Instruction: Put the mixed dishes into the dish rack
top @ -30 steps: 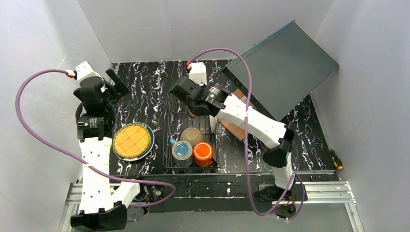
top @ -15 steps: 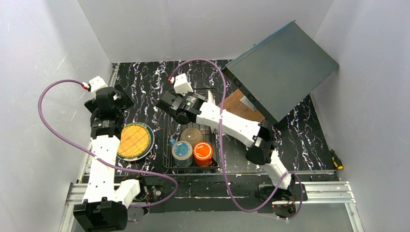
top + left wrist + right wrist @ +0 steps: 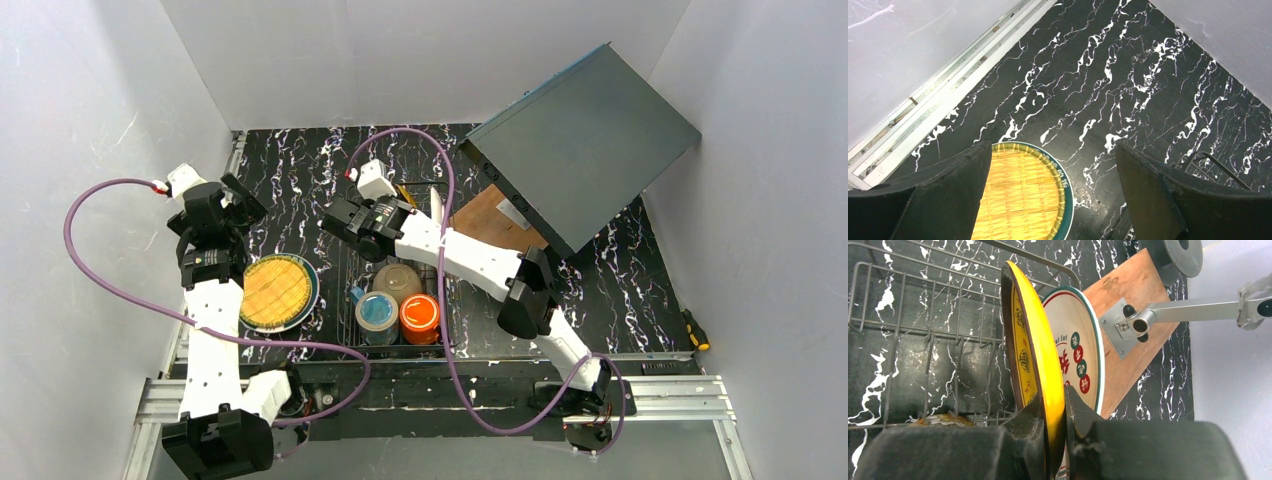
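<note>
The left gripper (image 3: 1052, 155) hangs over the table (image 3: 1128, 85) at the left. Its fingers (image 3: 943, 200) are spread wide and hold nothing. Just below it a woven plate (image 3: 1023, 195) lies flat on the table, left of the rack (image 3: 343, 290).

In the near end of the rack sit a blue mug (image 3: 377, 312) and an orange mug (image 3: 420, 313), side by side, mouths down. A bowl (image 3: 397, 280) sits just behind them.

The right gripper (image 3: 1054, 400) is over the far end of the rack. Its fingers are pinched tight on the rim of the yellow plate (image 3: 1033, 340). The plate stands on its edge, a little tilted. It stretches straight out from the fingers, with its flat faces to the left and right. I cannot tell if its far edge touches the wires.

Just to the right of it stands a white plate (image 3: 1075, 335) with red and green marks, also on edge, face to face with the yellow one. The gap between them is thin. Past the white plate lies a brown board (image 3: 1135, 300). A big grey panel (image 3: 580, 140) leans over the far right corner.
</note>
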### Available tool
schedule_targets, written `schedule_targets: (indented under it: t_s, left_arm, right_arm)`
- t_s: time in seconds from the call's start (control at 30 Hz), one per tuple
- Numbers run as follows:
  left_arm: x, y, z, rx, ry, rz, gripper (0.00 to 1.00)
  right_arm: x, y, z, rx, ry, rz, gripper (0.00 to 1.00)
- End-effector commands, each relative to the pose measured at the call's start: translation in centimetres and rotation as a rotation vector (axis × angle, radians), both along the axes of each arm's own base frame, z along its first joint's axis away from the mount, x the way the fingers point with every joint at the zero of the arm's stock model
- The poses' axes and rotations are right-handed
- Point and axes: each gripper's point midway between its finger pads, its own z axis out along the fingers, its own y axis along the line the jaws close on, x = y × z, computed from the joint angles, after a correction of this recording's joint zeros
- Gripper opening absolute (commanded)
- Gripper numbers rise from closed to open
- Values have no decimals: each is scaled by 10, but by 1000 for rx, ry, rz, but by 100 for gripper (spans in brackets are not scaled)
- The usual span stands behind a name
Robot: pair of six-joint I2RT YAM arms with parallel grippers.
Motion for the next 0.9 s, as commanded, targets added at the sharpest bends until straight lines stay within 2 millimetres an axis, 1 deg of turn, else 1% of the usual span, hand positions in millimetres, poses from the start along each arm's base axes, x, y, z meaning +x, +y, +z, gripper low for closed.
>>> schedule_targets:
  t_s: [0.0, 0.2, 0.4, 0.6, 0.63, 0.73, 0.87]
  left_arm:
    - [-4, -3, 1, -21, -12, -4, 93]
    - [-5, -4, 2, -21, -16, -7, 93]
    - [-4, -6, 1, -29, -20, -17, 92]
    - [-4, -7, 0, -35, -17, -23, 92]
    - [-4, -7, 0, -35, -17, -22, 92]
    - [-4, -7, -1, -36, -14, -24, 92]
    - [-4, -8, -1, -35, -15, -25, 92]
  right_arm:
    - [11, -19, 15, -8, -78, -75, 1]
    - [12, -26, 10, -20, -69, -91, 1]
    - [10, -36, -4, -29, -41, -130, 1]
    - [11, -34, -16, -12, -11, -136, 2]
    - [11, -33, -18, -9, -5, -136, 4]
    - [9, -30, -22, 9, 14, -131, 13]
    - [6, -23, -31, 32, 58, -111, 21]
